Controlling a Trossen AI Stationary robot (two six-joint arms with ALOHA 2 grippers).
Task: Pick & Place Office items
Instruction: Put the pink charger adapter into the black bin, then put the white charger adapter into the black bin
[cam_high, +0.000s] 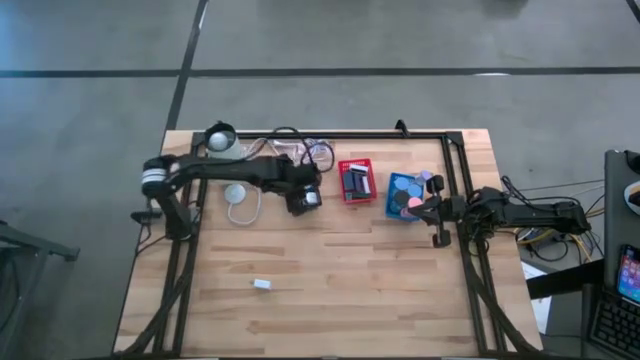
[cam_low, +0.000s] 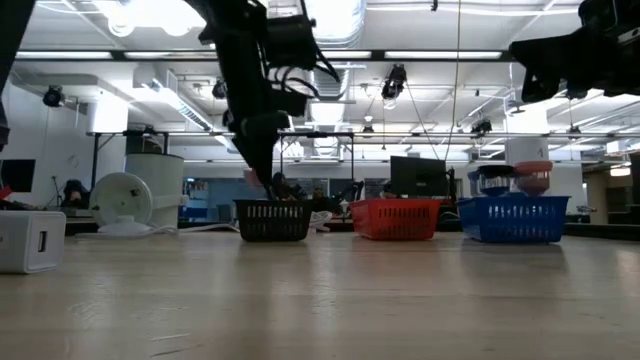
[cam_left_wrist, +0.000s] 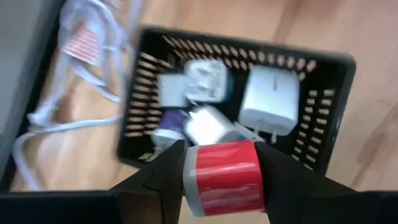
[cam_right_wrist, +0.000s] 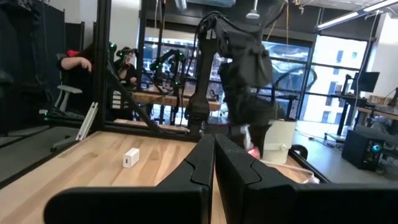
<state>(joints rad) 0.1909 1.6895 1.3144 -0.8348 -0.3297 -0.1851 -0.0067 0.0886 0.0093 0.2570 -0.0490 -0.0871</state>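
My left gripper (cam_left_wrist: 221, 186) is shut on a red block with a grey end (cam_left_wrist: 222, 176), just above the black mesh tray (cam_left_wrist: 323, 93). In the high view that gripper (cam_high: 303, 200) covers the tray; the low view shows it over the tray (cam_low: 272, 220). Several white blocks (cam_left_wrist: 268, 102) lie inside the tray. One white block (cam_high: 262, 284) lies alone on the near part of the table. My right gripper (cam_right_wrist: 213, 142) is shut and waits at the table's right edge (cam_high: 438, 212). My left gripper pinches the red block by two opposite sides (cam_left_wrist: 189, 177), one finger (cam_left_wrist: 163, 177) on each side. The fingers slant down from the table's left. The block is lifted clear, above the white blocks in the black tray.
A red mesh tray (cam_high: 357, 181) and a blue mesh tray (cam_high: 408, 196) holding round rolls stand right of the black tray. A white coiled cable (cam_high: 240, 195) and loose wires (cam_left_wrist: 62, 112) lie to its left. A black frame (cam_high: 455, 170) borders the table.
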